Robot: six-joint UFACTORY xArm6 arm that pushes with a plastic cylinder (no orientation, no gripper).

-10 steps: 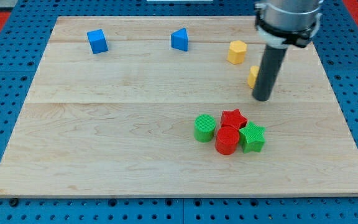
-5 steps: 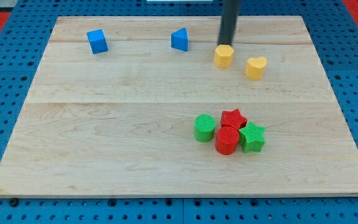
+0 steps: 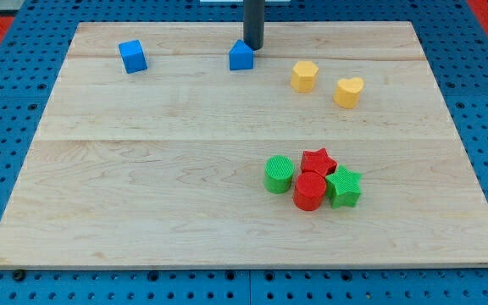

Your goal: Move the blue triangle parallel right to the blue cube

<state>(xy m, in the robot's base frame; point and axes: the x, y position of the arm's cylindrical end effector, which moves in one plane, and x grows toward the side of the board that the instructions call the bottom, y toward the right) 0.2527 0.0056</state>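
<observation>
Blue triangle (image 3: pixel 241 56) sits just below-left of my tip (image 3: pixel 253 47), touching or nearly; tool is a bare rod, grasping nothing, placed behind it to nudge it level with blue cube (image 3: pixel 132 56).

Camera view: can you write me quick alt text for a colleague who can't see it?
My tip touches the top right of the blue triangle, which sits to the right of the blue cube near a wooden board's top edge. Two yellow blocks lie further right; green and red blocks cluster lower down.
</observation>
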